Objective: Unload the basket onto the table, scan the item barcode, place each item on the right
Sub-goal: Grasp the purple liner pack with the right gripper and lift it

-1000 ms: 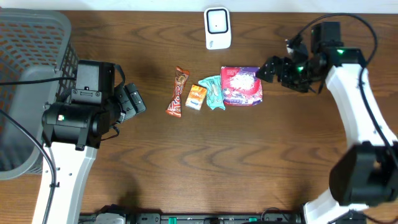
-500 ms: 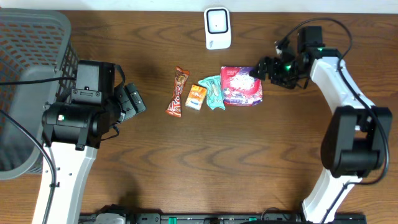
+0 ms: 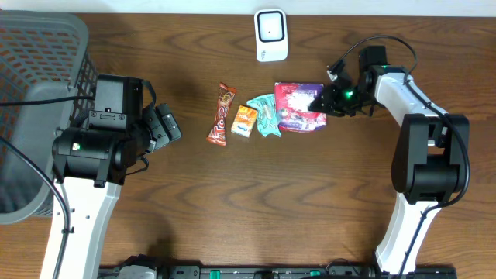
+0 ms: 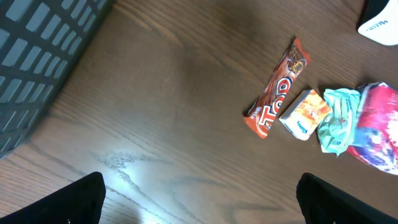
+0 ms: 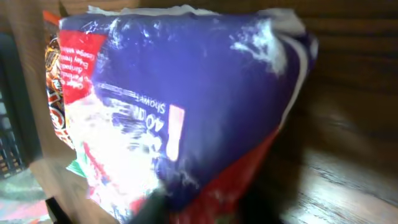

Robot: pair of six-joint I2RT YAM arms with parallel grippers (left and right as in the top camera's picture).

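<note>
**Overhead.**
- White scanner (image 3: 271, 35), top centre, no readable marking.
- Grey mesh basket (image 3: 35, 70), upper left.
- A row of goods at centre, left to right: brown-orange candy bar (image 3: 222, 115), small orange pack (image 3: 245, 121), teal packet (image 3: 266, 115), red-and-purple pouch (image 3: 297, 107). The pouch lies below and just right of the scanner.
- Right gripper (image 3: 324, 99): pinching the pouch's right edge, which is tilted up.
- Left gripper (image 3: 170, 128): centre left, well apart from the goods.

**Left wrist.**
- Left gripper (image 4: 199, 200): fingertips (image 4: 84, 199) spread wide at the lower corners, over bare table (image 4: 155, 112).
- The candy bar (image 4: 277, 90) reads "TOP".
- The orange pack (image 4: 305, 113), teal packet (image 4: 339, 118) and pouch (image 4: 380, 134) sit right of it; their print is too small to read.

**Right wrist.**
- The pouch (image 5: 186, 93) fills the frame, purple above and red-and-white below.
- White lettering includes "40"; the rest is blurred.
</note>
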